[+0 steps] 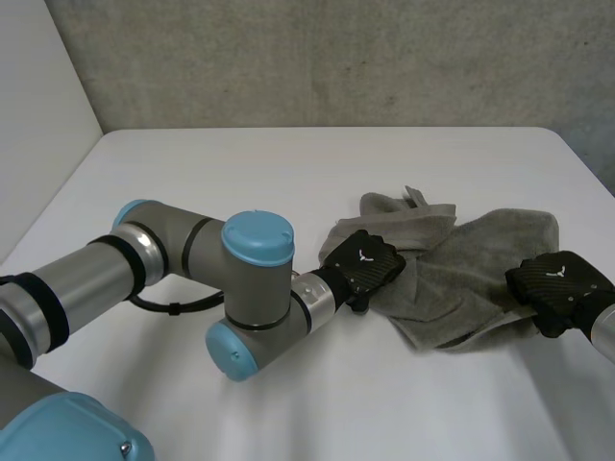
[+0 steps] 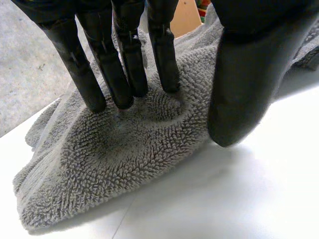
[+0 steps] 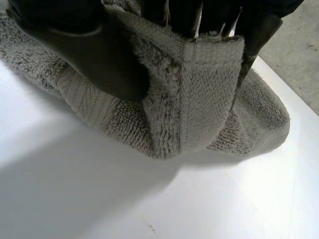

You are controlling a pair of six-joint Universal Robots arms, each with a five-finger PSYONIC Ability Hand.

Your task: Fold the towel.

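Underneath: white tabletop [image 1: 288, 173]; grey wall [image 1: 336, 58] behind.
Towel [image 1: 452, 279]: grey terry, rumpled.
Left robot hand [image 1: 363, 261]: straight fingers [image 2: 127, 64] pressing Towel edge.
Right robot hand [image 1: 559, 286]: pinching hemmed corner.

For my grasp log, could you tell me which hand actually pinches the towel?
The right hand: the towel is clamped between its thumb and fingers; the left hand merely presses straight fingers on top.
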